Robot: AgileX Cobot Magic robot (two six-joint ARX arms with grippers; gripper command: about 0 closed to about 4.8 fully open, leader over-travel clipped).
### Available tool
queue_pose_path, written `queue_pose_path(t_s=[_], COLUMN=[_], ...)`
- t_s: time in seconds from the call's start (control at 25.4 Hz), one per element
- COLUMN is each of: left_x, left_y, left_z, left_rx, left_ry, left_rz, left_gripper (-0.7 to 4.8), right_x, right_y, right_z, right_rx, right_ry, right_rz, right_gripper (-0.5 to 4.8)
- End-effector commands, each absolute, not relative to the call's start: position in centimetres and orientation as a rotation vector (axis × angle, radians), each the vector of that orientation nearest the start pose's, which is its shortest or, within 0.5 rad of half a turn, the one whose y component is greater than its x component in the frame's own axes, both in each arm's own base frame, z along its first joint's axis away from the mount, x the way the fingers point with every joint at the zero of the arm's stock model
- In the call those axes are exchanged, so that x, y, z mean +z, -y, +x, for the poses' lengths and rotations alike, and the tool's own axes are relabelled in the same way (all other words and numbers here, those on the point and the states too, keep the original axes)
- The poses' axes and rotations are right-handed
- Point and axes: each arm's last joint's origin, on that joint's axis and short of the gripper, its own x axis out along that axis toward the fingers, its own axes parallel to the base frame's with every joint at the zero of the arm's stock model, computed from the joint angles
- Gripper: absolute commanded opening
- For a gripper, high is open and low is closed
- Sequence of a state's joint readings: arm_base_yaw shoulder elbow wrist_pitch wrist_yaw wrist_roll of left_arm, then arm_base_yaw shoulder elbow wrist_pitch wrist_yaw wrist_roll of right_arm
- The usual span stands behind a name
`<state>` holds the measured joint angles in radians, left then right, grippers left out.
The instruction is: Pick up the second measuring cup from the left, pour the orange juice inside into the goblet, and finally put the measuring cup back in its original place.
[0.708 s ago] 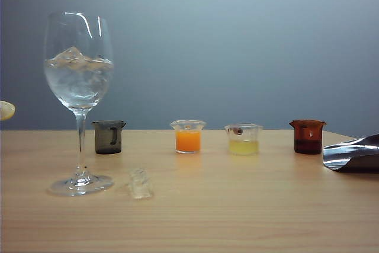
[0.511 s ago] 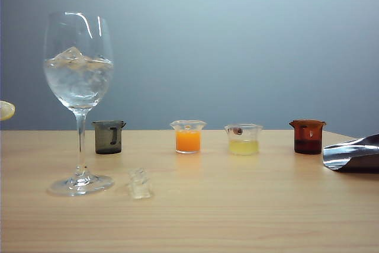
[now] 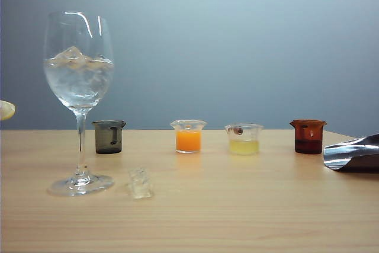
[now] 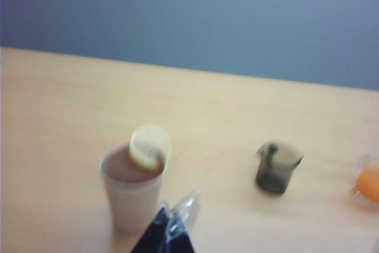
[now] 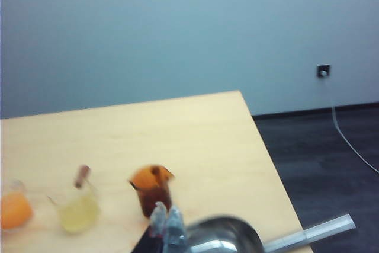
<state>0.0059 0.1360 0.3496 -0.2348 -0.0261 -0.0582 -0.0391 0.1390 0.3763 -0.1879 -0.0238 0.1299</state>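
The second measuring cup (image 3: 188, 135), small and clear, stands in the row at the back of the table with the orange juice (image 3: 188, 141) in it. It also shows at the edge of the left wrist view (image 4: 368, 183) and of the right wrist view (image 5: 13, 209). The goblet (image 3: 79, 81), tall and stemmed, stands front left with ice and clear liquid in its bowl. My left gripper (image 4: 176, 214) hangs shut and empty high over the table, short of a cup with a lemon slice. Shut and empty too, my right gripper (image 5: 166, 214) is high up too, well away from the dark red-brown cup (image 5: 153, 189). Neither gripper shows in the exterior view.
A smoky grey cup (image 3: 109, 137), a pale yellow cup (image 3: 243, 139) and the dark red-brown cup (image 3: 308, 136) share the row. A loose ice cube (image 3: 140, 183) lies by the goblet's foot. A shiny metal scoop (image 3: 352, 154) lies far right. The lemon-topped cup (image 4: 131, 191) stands far left.
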Motion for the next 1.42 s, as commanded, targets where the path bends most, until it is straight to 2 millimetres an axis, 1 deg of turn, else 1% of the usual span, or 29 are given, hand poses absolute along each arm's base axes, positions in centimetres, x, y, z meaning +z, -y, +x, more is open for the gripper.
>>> queue_pose_path(t_s=[0.04,0.12,0.28,0.31,0.35,0.47,0.63,0.67,0.71,0.75,0.79,0.83,0.94,1.14,1.18,1.22,1.3,1.42], left_x=[28.4,30.4,33.6,34.9,35.7,36.5,36.2,35.8,35.6,35.3,35.1,35.0,34.9,34.7,34.6,34.5,34.0,33.5], left_y=[0.1,0.3,1.0,1.6,2.1,3.1,4.0,4.2,4.3,4.4,4.4,4.4,4.4,4.5,4.6,4.6,4.8,5.0], left_z=[8.2,8.8,10.7,11.6,12.1,12.7,13.0,12.9,12.8,12.7,12.6,12.6,12.7,12.9,13.2,13.3,13.9,14.3], left_rx=[0.0,-0.023,-0.081,-0.116,-0.154,-0.223,-0.285,-0.313,-0.323,-0.339,-0.34,-0.34,-0.34,-0.345,-0.345,-0.344,-0.346,-0.346], left_ry=[0.049,0.044,0.017,0.0,-0.017,-0.074,-0.159,-0.197,-0.216,-0.254,-0.27,-0.287,-0.294,-0.305,-0.316,-0.325,-0.366,-0.409], left_rz=[0.003,0.024,0.026,0.027,0.03,0.049,0.106,0.112,0.115,0.122,0.124,0.128,0.129,0.13,0.132,0.133,0.14,0.147], left_gripper=[-0.05,-0.05,-0.05,-0.05,-0.05,-0.05,-0.05,-0.05,-0.05,-0.05,-0.05,-0.05,-0.05,-0.05,-0.05,-0.05,-0.05,-0.05], right_x=[29.1,30.8,32.7,33.3,33.4,32.7,30.5,29.3,28.5,27.2,26.3,24.9,21.9,17.1,15.8,15.3,14.2,13.6], right_y=[0.0,-0.2,-1.1,-2.1,-3.2,-5.6,-9.4,-11.1,-12.1,-13.8,-14.6,-15.9,-17.9,-20.0,-20.6,-20.9,-22.0,-23.1], right_z=[8.4,9.4,12.1,13.5,14.5,16.1,18.4,19.5,20.1,21.3,21.9,23.0,24.2,25.7,26.4,26.8,28.5,29.9], right_rx=[0.023,0.04,0.089,0.124,0.162,0.219,0.312,0.353,0.377,0.406,0.411,0.414,0.434,0.431,0.426,0.429,0.422,0.424], right_ry=[0.099,0.084,0.051,0.067,0.087,0.06,-0.039,-0.068,-0.08,-0.087,-0.086,-0.082,-0.103,-0.181,-0.215,-0.229,-0.236,-0.235], right_rz=[0.124,0.126,0.129,0.133,0.134,0.119,0.092,0.081,0.076,0.073,0.072,0.077,0.066,0.054,0.069,0.077,0.08,0.081], right_gripper=[-0.05,-0.05,-0.05,-0.05,-0.05,-0.05,-0.05,-0.05,-0.05,-0.05,-0.05,-0.05,-0.05,-0.04,0.51,1.29,4.79,4.79])
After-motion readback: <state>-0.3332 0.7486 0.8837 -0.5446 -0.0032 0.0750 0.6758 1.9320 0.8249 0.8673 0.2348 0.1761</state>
